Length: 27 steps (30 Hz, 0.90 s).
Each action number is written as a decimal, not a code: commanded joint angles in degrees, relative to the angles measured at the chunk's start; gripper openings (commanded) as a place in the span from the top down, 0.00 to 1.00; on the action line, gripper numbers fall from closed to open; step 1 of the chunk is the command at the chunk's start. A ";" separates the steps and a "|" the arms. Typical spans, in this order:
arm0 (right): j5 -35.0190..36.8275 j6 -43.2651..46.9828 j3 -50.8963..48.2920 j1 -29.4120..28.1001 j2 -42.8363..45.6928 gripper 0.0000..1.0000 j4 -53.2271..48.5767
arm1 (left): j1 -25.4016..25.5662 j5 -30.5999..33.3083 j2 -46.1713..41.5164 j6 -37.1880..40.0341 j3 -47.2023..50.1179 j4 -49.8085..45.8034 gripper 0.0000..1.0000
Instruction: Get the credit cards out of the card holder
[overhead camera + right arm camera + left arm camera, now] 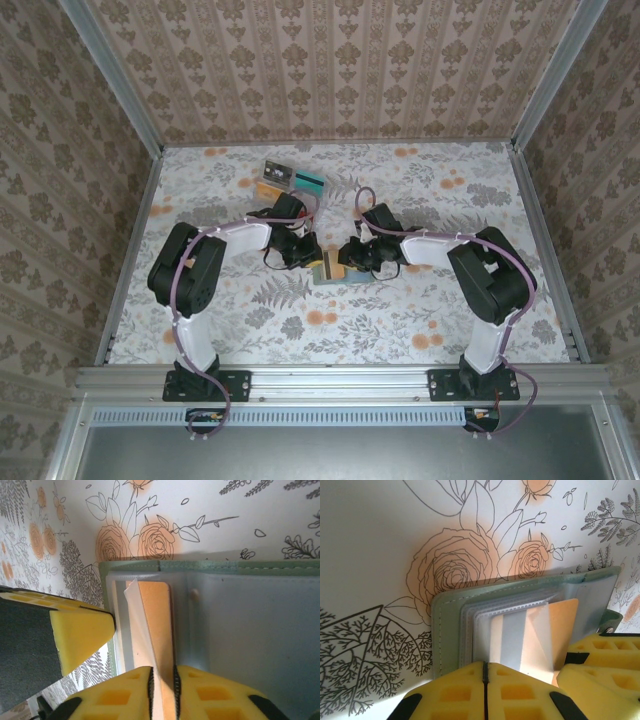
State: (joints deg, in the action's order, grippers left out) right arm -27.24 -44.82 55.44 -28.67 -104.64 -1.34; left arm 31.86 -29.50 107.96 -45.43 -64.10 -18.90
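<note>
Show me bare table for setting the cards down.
Free: the far-right table between the right arm and side rail, and the near strip between the arm bases. Crowded: centre, around the card holder, left gripper and right gripper; loose cards lie far-centre.

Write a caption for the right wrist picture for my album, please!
The right hand closes on a tan-orange card in the open grey-green wallet on a flowery table.

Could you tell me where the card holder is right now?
The holder lies mid-table in the top view, between the left claw and right claw.
</note>
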 commanded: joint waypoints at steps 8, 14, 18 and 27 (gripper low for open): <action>3.21 0.16 -4.48 2.60 5.13 0.98 0.83 | -0.08 2.25 1.60 1.23 0.79 -3.36 0.92; 4.20 2.33 -7.77 4.16 9.87 1.00 2.69 | -0.32 1.80 1.37 2.03 0.47 -3.52 0.90; 4.27 5.75 -8.67 4.44 13.16 1.00 1.89 | -0.69 -0.30 -0.33 2.53 0.09 -2.06 0.82; -3.36 3.42 -10.99 6.86 18.57 1.00 10.32 | -2.58 -8.93 -8.53 -1.35 2.84 10.43 0.62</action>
State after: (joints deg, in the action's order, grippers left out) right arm -26.48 -40.71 44.97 -22.44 -87.50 4.23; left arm 29.61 -33.93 103.02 -45.41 -62.35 -13.93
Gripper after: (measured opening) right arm 0.062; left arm 0.360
